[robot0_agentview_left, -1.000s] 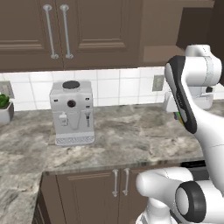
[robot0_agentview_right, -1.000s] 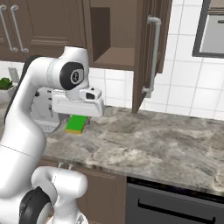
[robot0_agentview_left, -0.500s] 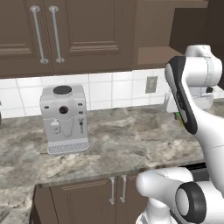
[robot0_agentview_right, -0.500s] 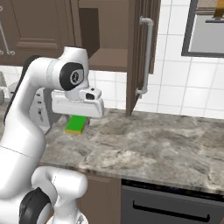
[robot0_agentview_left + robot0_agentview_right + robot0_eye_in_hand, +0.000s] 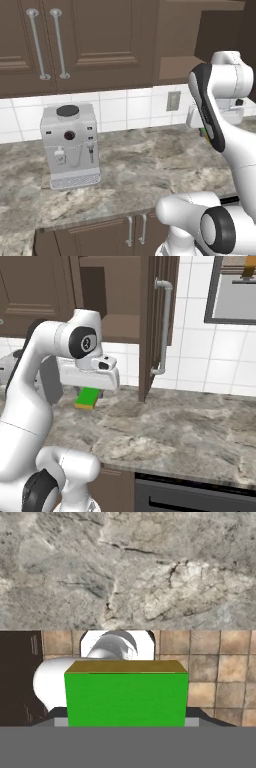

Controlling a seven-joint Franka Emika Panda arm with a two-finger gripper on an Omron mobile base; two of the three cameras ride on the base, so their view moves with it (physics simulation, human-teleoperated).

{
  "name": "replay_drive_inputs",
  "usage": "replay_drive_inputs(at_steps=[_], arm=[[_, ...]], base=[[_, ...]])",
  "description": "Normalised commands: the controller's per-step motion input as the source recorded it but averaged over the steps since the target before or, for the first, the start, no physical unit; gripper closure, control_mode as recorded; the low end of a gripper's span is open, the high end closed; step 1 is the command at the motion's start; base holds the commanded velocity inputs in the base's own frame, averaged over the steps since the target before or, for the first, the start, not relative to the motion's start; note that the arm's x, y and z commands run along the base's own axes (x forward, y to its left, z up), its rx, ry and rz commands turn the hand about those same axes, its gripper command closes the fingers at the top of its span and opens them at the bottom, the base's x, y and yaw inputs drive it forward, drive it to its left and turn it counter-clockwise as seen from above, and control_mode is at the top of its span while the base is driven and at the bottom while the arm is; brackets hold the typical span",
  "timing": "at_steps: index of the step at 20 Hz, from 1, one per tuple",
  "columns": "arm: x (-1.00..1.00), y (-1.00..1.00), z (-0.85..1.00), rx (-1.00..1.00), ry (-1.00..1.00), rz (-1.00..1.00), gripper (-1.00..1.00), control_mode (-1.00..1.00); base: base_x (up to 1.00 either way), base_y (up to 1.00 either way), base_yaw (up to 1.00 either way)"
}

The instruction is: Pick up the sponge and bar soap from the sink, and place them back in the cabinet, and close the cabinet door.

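Right base view, bench (image 5: 190,426): grey marbled top running left to right below white wall tiles.
Cabinet (image 5: 107,301): dark brown wall unit above the bench, standing open, brown shelf visible inside.
Cabinet door (image 5: 159,321): swung outward, edge-on to the camera, with a long vertical silver bar handle.
Coffee machine (image 5: 71,145): grey box on the bench at the left, under the neighbouring double-door cabinet.
Tool (image 5: 89,397): hangs below the white hand, above the bench, left of and lower than the open cabinet; its fingers are clamped on the sponge.
Sponge (image 5: 87,398): green face over a yellow layer, held clear of the bench; in the hand view (image 5: 126,696) it lies across the lower centre.
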Motion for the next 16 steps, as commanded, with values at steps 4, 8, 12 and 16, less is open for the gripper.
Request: replay_drive_inputs(at_steps=[4, 8, 12, 16], arm=[[0.0, 0.0, 0.0, 0.0, 0.0, 0.0, 1.0, 1.0], [0.0, 0.0, 0.0, 0.0, 0.0, 0.0, 1.0, 1.0], [0.0, 0.0, 0.0, 0.0, 0.0, 0.0, 1.0, 1.0], [0.0, 0.0, 0.02, -0.01, -0.06, 0.0, 1.0, -1.0]], base=[[0.14, 0.0, 0.0], [0.0, 0.0, 0.0], [0.0, 0.0, 0.0], [-0.01, 0.0, 0.0]])
